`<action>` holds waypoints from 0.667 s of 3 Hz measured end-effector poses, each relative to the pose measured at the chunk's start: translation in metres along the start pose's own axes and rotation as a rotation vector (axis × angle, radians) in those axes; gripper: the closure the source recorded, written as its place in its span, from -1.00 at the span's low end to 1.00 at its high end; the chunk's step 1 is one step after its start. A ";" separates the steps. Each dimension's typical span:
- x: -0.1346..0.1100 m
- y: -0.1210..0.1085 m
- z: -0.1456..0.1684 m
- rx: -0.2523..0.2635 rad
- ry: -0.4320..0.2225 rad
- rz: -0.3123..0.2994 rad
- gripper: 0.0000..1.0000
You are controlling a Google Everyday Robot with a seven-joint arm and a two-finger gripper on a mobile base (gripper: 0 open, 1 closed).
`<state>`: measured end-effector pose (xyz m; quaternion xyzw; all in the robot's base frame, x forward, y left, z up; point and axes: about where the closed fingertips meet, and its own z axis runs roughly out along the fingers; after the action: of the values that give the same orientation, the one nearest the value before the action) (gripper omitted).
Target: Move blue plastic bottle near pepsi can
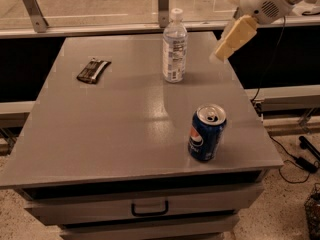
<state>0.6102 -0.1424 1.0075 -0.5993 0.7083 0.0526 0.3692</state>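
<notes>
The blue plastic bottle (pixel 175 46) is clear with a white cap and a white label. It stands upright at the back middle of the grey table (pixel 100 134). The pepsi can (pixel 206 133) is dark blue with a silver top and stands upright near the table's front right corner. My gripper (pixel 223 50) hangs in the air at the upper right, above the table's back right edge. It is to the right of the bottle, apart from it, and holds nothing that I can see.
A dark flat snack wrapper (pixel 93 70) lies at the back left of the table. A drawer with a black handle (pixel 149 209) is under the tabletop. A rail with metal posts (pixel 163 4) runs behind the table. Cables (pixel 295 159) lie on the floor at right.
</notes>
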 end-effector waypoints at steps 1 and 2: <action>-0.010 -0.016 0.043 0.007 -0.102 0.057 -1.00; -0.020 -0.030 0.075 0.010 -0.194 0.131 -1.00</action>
<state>0.6710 -0.0961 0.9759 -0.5418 0.7072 0.1308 0.4350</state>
